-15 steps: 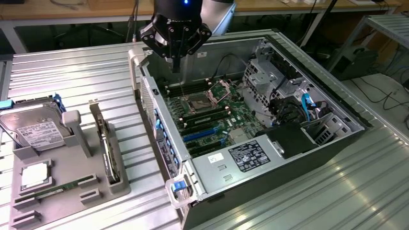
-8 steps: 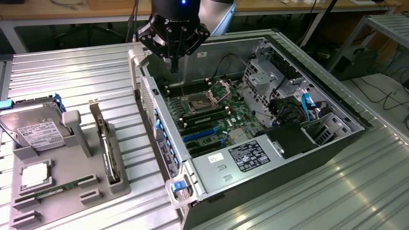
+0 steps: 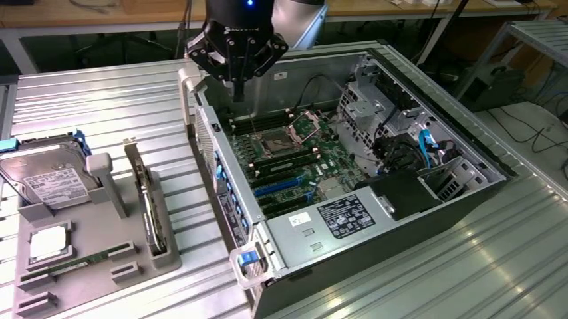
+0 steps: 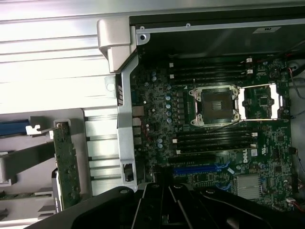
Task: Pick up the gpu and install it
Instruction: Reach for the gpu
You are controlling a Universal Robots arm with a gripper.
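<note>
exterior view: we are seeing the gripper [image 3: 238, 92] closed, empty, hovering over the computer case [image 3: 400, 266]. the gpu [image 3: 146, 199] is standing edgewise in the grey holder [image 3: 164, 262].

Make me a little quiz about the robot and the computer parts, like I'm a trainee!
1. True or false: the gpu is already installed inside the computer case.
2. Where is the gripper? A) above the open computer case, B) clamped on the gpu, C) down on the floor.
3. Fill in the gap: the gpu stands on its ____ in the grey holder, outside the case.

Key: 1 false; 2 A; 3 edge.
</note>
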